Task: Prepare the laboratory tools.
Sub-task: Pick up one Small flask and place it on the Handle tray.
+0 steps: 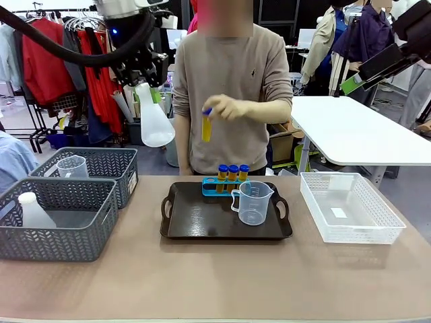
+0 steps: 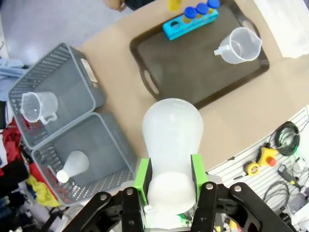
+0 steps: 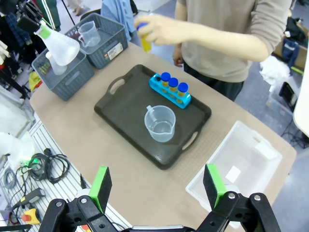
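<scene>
My left gripper (image 2: 170, 181) is shut on the neck of a frosted white conical flask (image 2: 172, 140), held high above the table; in the front view the flask (image 1: 154, 121) hangs wide end down, above the gap between baskets and tray. Three amber tubes with blue caps (image 1: 232, 172) stand in a blue rack at the back of the dark tray (image 1: 202, 225). The person's hand holds another such tube (image 1: 206, 126) above the rack. A clear handled beaker (image 1: 252, 202) stands on the tray. My right gripper (image 3: 157, 186) is open, high over the table.
Two grey baskets sit at the left: the near one (image 1: 57, 222) holds another white flask (image 1: 31, 210), the far one (image 1: 91, 171) another clear beaker (image 1: 72, 166). A white mesh basket (image 1: 350, 208) stands to the right of the tray. A white table (image 1: 357, 128) stands behind.
</scene>
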You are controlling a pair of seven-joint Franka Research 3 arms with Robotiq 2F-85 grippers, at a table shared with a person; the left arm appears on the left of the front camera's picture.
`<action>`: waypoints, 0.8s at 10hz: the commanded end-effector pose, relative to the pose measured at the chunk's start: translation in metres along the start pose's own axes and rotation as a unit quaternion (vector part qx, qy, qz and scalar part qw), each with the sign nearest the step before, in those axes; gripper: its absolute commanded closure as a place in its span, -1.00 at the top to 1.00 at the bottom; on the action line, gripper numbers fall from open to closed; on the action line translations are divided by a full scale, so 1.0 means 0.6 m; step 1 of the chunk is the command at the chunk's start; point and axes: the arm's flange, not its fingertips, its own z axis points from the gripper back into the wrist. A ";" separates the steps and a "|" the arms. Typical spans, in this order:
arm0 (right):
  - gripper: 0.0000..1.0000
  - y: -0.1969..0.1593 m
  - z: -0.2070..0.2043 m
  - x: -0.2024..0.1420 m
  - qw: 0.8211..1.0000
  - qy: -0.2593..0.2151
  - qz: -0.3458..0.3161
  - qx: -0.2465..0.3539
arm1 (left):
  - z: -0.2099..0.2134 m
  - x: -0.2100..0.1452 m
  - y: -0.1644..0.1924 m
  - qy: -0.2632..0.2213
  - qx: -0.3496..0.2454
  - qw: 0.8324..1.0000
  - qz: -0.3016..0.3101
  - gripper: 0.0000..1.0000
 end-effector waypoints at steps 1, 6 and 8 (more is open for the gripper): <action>1.00 0.000 0.000 0.000 1.000 -0.005 0.002 0.008 | 0.012 -0.019 0.028 -0.005 -0.008 1.000 0.001 -1.00; 1.00 0.000 0.000 0.000 1.000 -0.005 0.002 0.008 | 0.049 -0.064 0.090 -0.016 0.002 0.999 0.043 -1.00; 1.00 0.000 0.000 0.000 1.000 -0.005 0.002 0.008 | 0.070 -0.071 0.098 -0.011 -0.005 0.999 0.047 -1.00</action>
